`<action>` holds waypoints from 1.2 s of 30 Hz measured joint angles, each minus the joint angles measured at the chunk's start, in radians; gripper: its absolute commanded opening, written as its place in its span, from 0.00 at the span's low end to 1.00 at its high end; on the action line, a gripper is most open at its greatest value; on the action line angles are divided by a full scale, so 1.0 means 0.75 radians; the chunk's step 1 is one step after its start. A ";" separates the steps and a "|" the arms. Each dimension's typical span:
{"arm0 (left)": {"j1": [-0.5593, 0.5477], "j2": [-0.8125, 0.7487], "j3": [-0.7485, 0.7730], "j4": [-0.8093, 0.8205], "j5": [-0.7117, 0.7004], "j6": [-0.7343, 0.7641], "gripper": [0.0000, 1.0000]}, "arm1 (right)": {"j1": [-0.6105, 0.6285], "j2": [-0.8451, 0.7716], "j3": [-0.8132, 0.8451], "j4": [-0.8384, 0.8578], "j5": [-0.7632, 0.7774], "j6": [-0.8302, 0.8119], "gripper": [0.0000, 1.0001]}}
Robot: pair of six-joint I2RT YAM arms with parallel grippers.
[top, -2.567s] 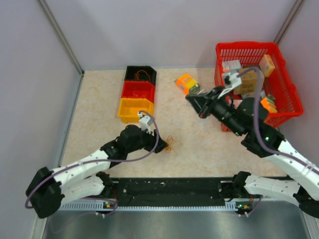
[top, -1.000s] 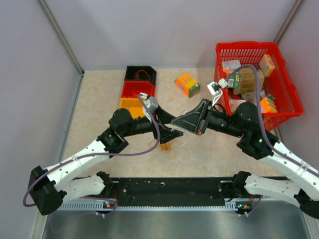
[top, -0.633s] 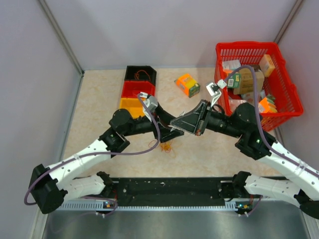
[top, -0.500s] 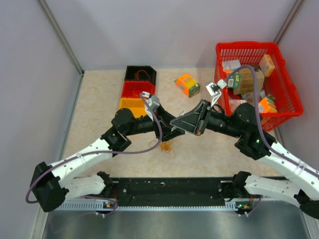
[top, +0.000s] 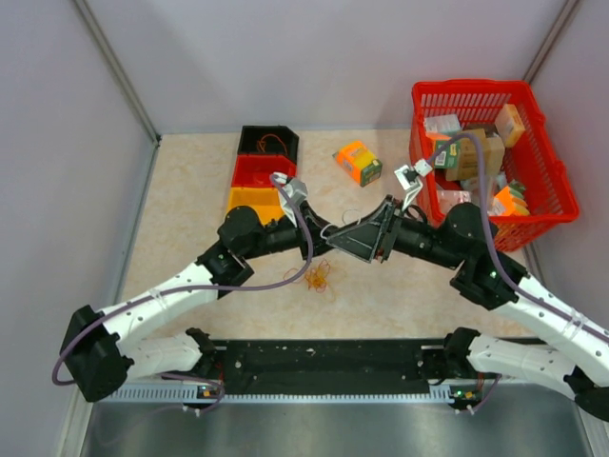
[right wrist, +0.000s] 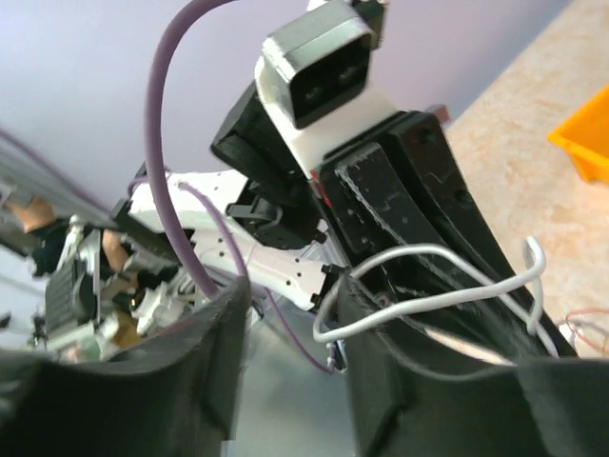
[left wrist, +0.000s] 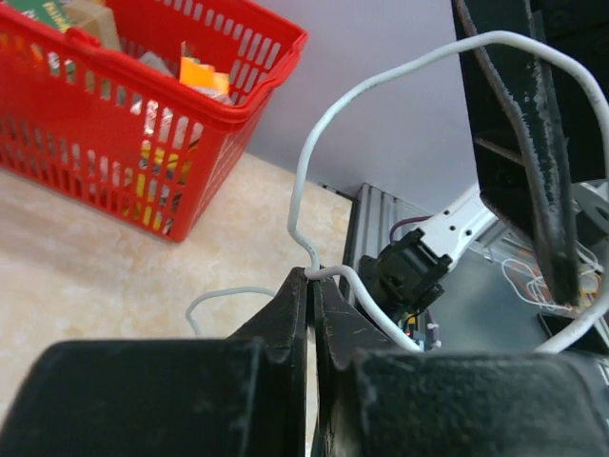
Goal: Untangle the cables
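Over the table [top: 190,209], the left arm is lifting away from the clump of cables [top: 317,278], which is now lying exposed in front of the hands rather than half under them. The left hand [left wrist: 309,276] is pinching the white wire [left wrist: 293,200] with its jaws fully closed and drawing it upward, so one strand is probably coming free. The right hand [right wrist: 290,314] is gaping and gripping nothing I can make out. The wire looks to be hooking over its finger.
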 measured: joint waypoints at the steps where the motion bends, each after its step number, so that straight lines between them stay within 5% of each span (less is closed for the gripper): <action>1: 0.000 -0.003 0.002 -0.032 -0.028 0.013 0.00 | 0.000 -0.013 -0.001 -0.034 0.025 -0.016 0.65; 6: 0.013 -0.043 0.016 -0.272 -0.217 0.057 0.00 | -0.001 -0.158 -0.025 -0.279 0.251 -0.126 0.99; 9: 0.081 -0.055 0.067 -0.483 -0.358 0.046 0.00 | -0.001 -0.293 -0.111 -0.425 0.399 -0.170 0.99; 13: 0.357 -0.017 0.159 -0.688 -0.394 -0.033 0.00 | -0.002 -0.481 -0.323 -0.552 0.454 -0.163 0.99; 19: 0.708 0.331 0.413 -0.783 -0.289 -0.236 0.00 | -0.002 -0.573 -0.544 -0.675 0.445 -0.095 0.99; 29: 0.922 0.912 0.828 -0.723 -0.249 -0.518 0.00 | -0.002 -0.667 -0.550 -0.694 0.438 -0.053 0.99; 36: 0.985 1.092 0.986 -0.704 -0.227 -0.571 0.00 | -0.002 -0.701 -0.550 -0.694 0.437 -0.028 0.99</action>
